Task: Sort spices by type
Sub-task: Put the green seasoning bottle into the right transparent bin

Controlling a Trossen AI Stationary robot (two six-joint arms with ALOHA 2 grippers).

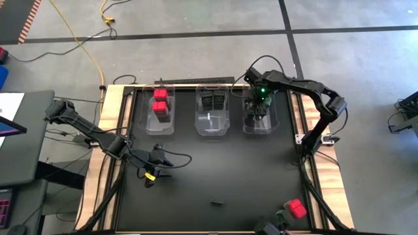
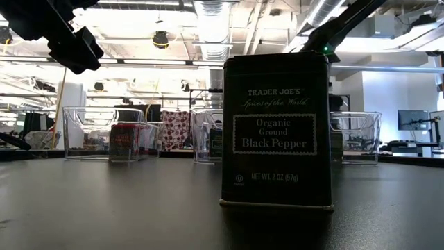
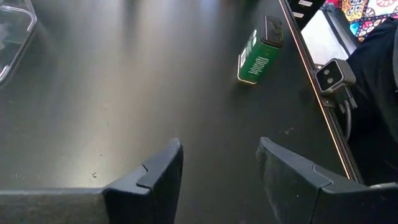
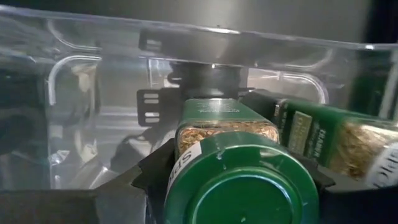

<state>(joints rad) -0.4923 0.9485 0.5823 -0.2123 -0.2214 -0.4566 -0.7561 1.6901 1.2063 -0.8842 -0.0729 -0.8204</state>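
Black tabletop (image 1: 215,170) — bright workshop behind

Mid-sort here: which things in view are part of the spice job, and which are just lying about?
Job: green-lidded jar in the right tool, at the right bin; black pepper tin; red-topped container; left tool, open over the table.
Lying about: yellow cable on the floor; small camera at the table edge.
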